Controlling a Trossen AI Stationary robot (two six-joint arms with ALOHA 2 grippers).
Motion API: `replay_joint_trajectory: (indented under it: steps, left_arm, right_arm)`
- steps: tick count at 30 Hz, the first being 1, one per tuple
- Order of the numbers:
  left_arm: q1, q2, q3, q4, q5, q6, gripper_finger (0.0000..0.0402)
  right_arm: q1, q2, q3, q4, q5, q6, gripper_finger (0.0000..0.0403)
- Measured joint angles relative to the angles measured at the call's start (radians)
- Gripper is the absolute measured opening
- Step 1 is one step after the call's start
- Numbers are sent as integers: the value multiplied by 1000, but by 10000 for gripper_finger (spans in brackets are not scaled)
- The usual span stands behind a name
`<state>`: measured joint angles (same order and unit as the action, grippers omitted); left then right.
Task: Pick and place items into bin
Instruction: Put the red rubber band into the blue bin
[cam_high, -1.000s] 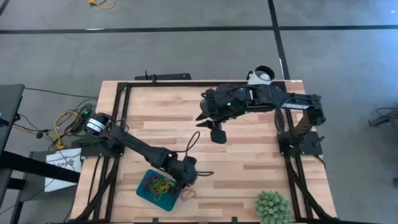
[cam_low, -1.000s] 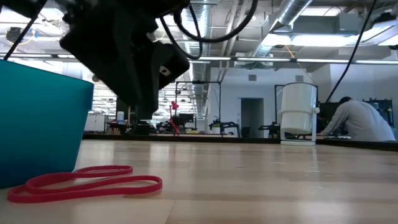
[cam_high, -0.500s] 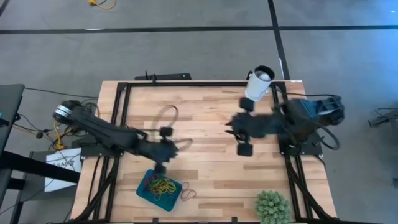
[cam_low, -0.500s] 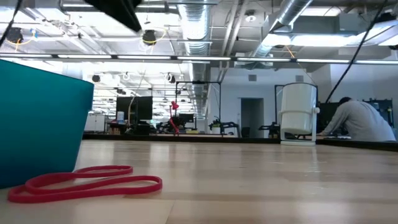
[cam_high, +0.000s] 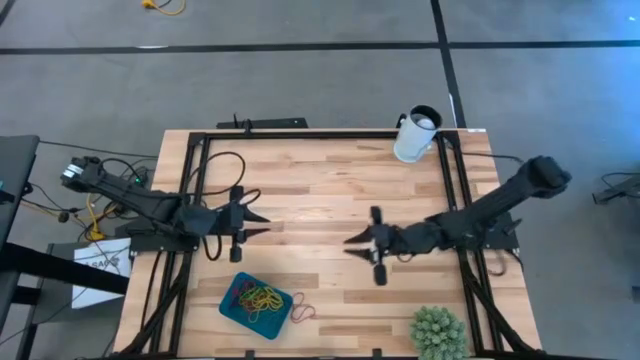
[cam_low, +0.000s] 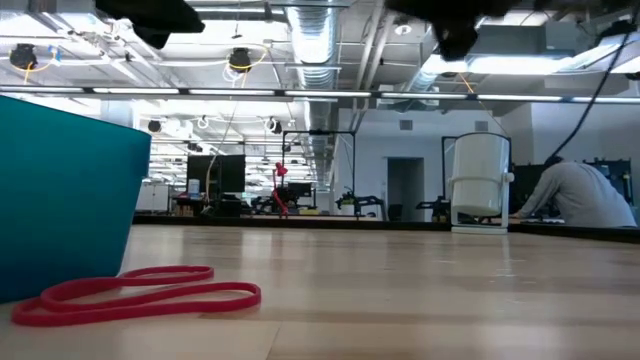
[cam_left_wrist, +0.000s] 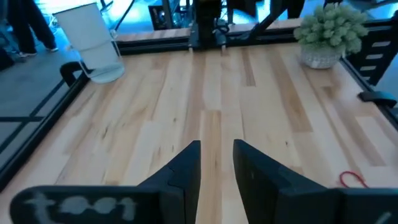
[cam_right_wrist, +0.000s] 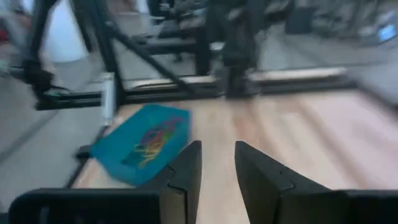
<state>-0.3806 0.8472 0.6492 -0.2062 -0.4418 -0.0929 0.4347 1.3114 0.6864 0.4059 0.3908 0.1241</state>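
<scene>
- Looking down on my worktop (cam_high: 330, 190), I have the left pincer (cam_high: 262, 222) over the left-middle boards and the right pincer (cam_high: 350, 243) near the centre, tips turned toward each other, well apart.
- Left pincer: fingers (cam_left_wrist: 186, 168) parted by a narrow gap, nothing between them, released above bare wood.
- Right pincer: fingers (cam_right_wrist: 186, 165) parted by the same sort of narrow gap, also released and carrying nothing.
- The bin (cam_high: 254, 305) sits at the near left edge of the worktop, holding a tangle of items (cam_high: 258, 296) in yellow, red, green and blue.
- One red band (cam_high: 302, 310) lies on the wood just beside the bin's right side; from table height it shows flat next to the teal wall.
- A white cup (cam_high: 414, 135) stands at the far right corner; a green plant (cam_high: 438, 333) at the near right corner.
- A person (cam_low: 575, 200) bends over in the room beyond.
- Writing: blurred white marks on my left wrist housing; I cannot read them.
</scene>
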Motion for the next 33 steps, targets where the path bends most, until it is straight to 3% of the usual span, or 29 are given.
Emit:
replay_joint_trajectory:
  steps: [5, 11, 14, 17, 23, 27, 33]
  left_arm:
    - [0, 10, -18, 10, 11, -7, 85]
    - [0, 23, -18, 4, 10, -6, 85]
    - [0, 23, -18, -2, 32, -14, 85]
    - [0, 23, -18, -10, 95, -25, 85]
    - [0, 23, -18, -15, 123, -24, 85]
    - [0, 23, -18, -18, 123, -27, 85]
    - [0, 23, -18, -30, 139, -61, 85]
  right_arm:
    - [-28, 223, 33, 122, -59, 131, 92]
    - [-42, 438, 240, -94, -74, 139, 92]
    - [-41, 503, 333, -192, -180, 148, 92]
    - [-40, 563, 408, -174, -271, 137, 92]
    - [-38, 708, 523, -189, -300, 61, 92]
    - [-47, 785, 574, -198, -408, 42, 92]
    - [-50, 822, 625, -220, -476, 10, 92]
